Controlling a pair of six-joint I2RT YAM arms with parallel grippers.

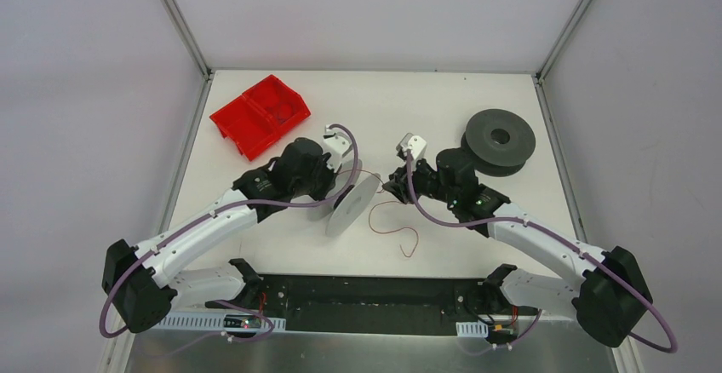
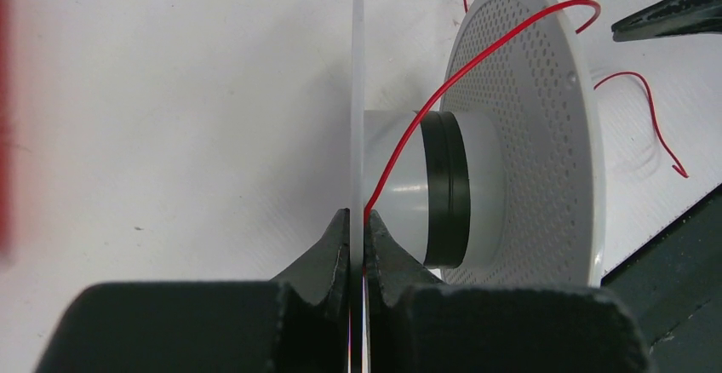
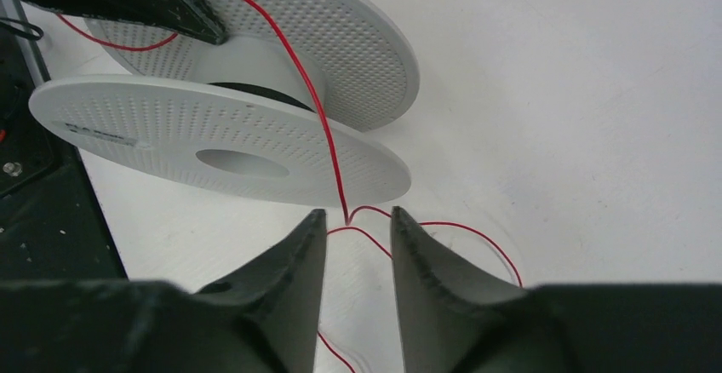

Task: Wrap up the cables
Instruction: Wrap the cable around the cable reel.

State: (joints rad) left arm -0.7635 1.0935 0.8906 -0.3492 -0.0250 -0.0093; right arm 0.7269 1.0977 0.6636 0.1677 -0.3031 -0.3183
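Presently a white spool (image 1: 349, 203) is held on edge, and the thin red cable (image 3: 327, 131) is lined up for winding.

The left claw (image 2: 356, 238) is clenched on the rim of one flange. The right claw (image 3: 358, 235) is released, with the cable lying unpinched between its fingers. For a clean wrap, it is judged that the cable should be nipped lightly, kept taut, and laid between the flanges onto the hub rather than over the rim. In the left wrist view the cable is seen meeting the gripped flange just beside the claw. In the top view the slack is seen, curled on the tabletop (image 1: 477, 245) at lower centre.
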